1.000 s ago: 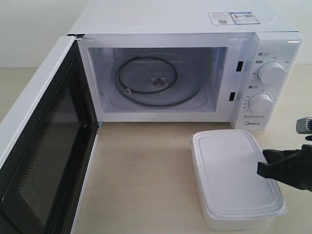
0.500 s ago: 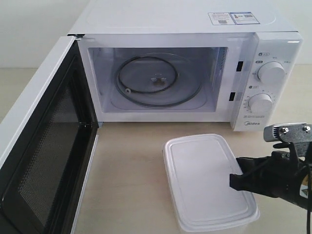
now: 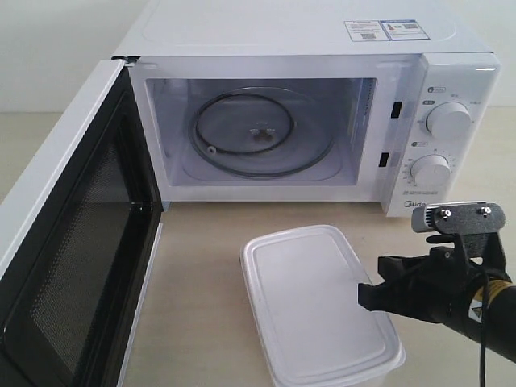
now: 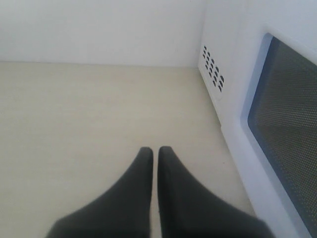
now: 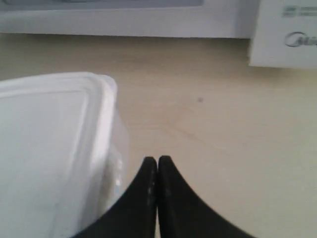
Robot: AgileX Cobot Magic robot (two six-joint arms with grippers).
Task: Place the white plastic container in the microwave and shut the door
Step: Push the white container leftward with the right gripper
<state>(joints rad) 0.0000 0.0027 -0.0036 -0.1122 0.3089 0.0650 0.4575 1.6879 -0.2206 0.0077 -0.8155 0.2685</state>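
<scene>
The white plastic container [image 3: 314, 298] lies flat on the table in front of the microwave [image 3: 282, 32], lid on. My right gripper [image 3: 367, 297] is shut, its closed tips against the container's right side and holding nothing. The right wrist view shows the same shut gripper [image 5: 157, 161] beside the container's [image 5: 49, 148] wall. The door [image 3: 72, 242] stands swung wide open to the left, and the glass turntable [image 3: 258, 133] inside is bare. My left gripper [image 4: 155, 151] is shut and empty above the table, beside the door's outer window [image 4: 287, 114]. It does not appear in the exterior view.
Two round knobs [image 3: 449, 121] [image 3: 430, 171] sit on the microwave's right panel. The open door takes up the left front of the table. Vent holes [image 4: 213, 64] mark the microwave's side wall. Light wooden tabletop [image 3: 210, 266] lies between door and container.
The container has slid left across the table, from the right front toward the middle. My right gripper moved left with it, staying shut against its right side.
</scene>
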